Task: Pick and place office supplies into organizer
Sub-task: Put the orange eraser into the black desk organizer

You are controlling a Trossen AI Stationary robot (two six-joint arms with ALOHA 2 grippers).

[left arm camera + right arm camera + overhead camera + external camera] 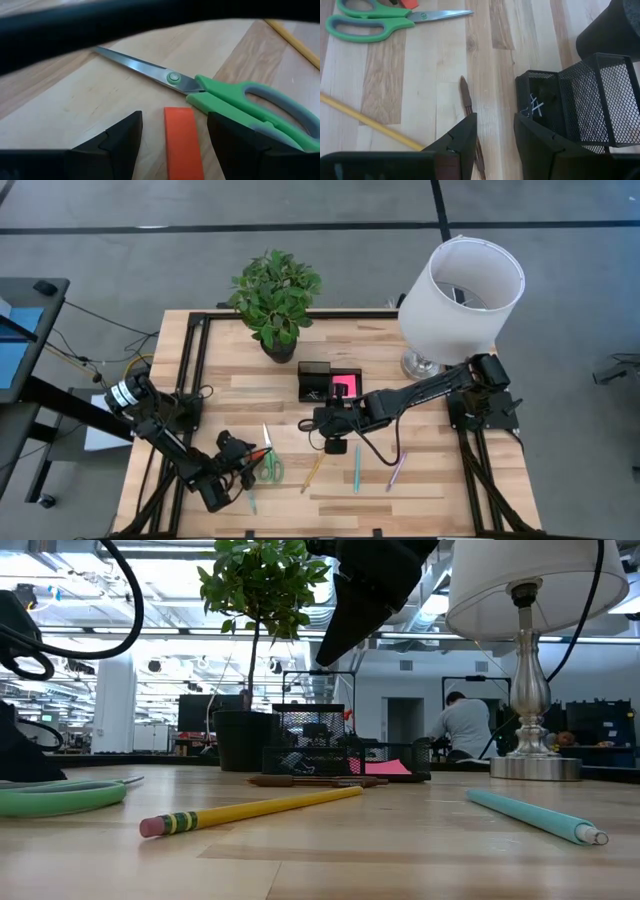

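A: While the left gripper (172, 137) is hanging low near the worktop's front-left corner, its jaws are standing apart, with a small orange-red block (182, 142) lying between them on the wood.

B: And the green-handled scissors (235, 100)?

A: They are lying just beside that block, blades closed, touching neither finger as far as I can tell.

B: How is the right gripper (495, 137) standing?

A: It is hovering over the middle of the worktop (480, 480), jaws partly apart and holding nothing. A thin dark pen (466, 97) is lying on the wood beneath it, running between the fingers.

B: Where is the organizer (328, 383) sitting?

A: It is sitting just behind the right gripper, toward the worktop's back edge, in front of the potted plant (277, 300). The pink sticky-note pad (344, 388) is resting in its right-hand part, and a few paper clips (534, 106) are showing in a mesh compartment.

B: What is lying along the front?

A: A yellow pencil (311, 473), a teal pen (356, 468) and a pink pen (396, 472) are lying side by side but apart near the front edge. A white-shaded lamp (460, 290) is standing at the back-right corner.
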